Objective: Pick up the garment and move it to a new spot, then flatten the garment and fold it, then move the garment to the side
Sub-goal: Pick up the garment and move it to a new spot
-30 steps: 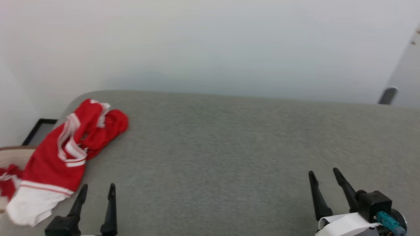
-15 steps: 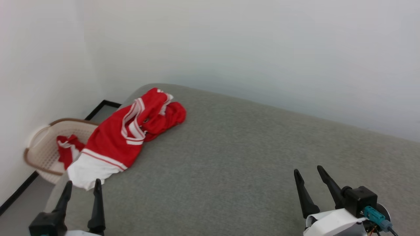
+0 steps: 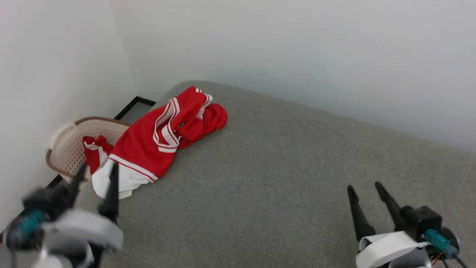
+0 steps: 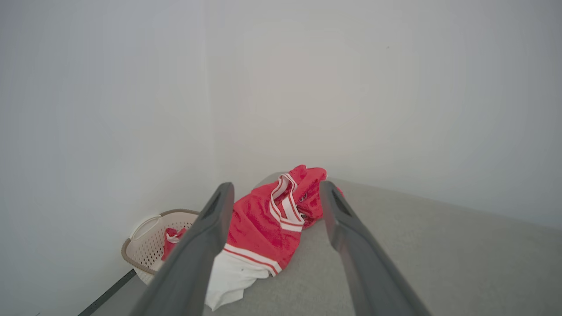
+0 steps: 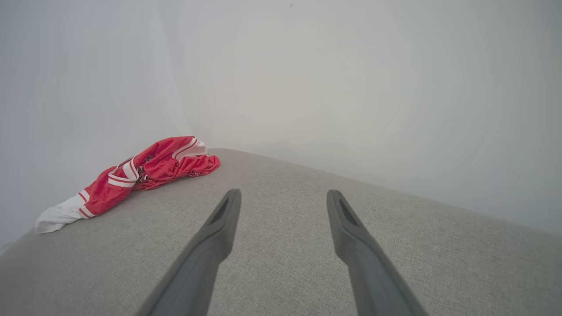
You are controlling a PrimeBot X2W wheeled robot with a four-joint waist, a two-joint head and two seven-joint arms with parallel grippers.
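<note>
The garment (image 3: 156,141) is a bright red shirt with white sleeve ends and striped trim, lying crumpled near the far left corner of the grey table (image 3: 282,178). One white end hangs over the table's left edge. In the left wrist view the garment (image 4: 268,224) shows ahead between the fingers. My left gripper (image 3: 97,172) is open, raised and blurred, just in front of that white end, with nothing between its fingers. Far off at the lower right, my right gripper (image 3: 365,185) is open and empty over bare table. The right wrist view has the garment (image 5: 140,175) at the far left.
A beige perforated basket (image 3: 70,145) stands on the floor left of the table, with a red and white cloth (image 3: 95,150) in it. White walls close the corner behind and to the left. The table's left edge runs beside the garment.
The head camera has swung left, bringing the basket and corner into view. My left arm has risen and moved up towards the garment's white end. The garment lies unmoved.
</note>
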